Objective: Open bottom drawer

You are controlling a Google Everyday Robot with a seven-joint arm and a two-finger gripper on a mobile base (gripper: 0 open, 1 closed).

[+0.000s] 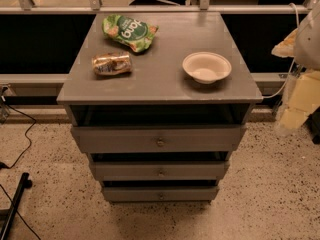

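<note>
The grey cabinet (160, 81) stands in the middle of the view with three drawers stacked in its front. The bottom drawer (135, 194) is the slim lowest front panel, just above the floor, with a small round metal knob (161, 195) at its centre. The middle drawer (130, 171) and the top drawer (120, 140) sit above it. My gripper (300, 84) is at the right edge of the view, pale white and yellow, off to the right of the cabinet and far above the bottom drawer. It touches nothing on the cabinet.
On the cabinet top lie a green snack bag (129, 31), a brown wrapped snack (112, 63) and a white bowl (206, 66). A railing (50, 9) runs behind the cabinet. Black cables (20, 144) and a black bar (15, 204) lie on the speckled floor at left.
</note>
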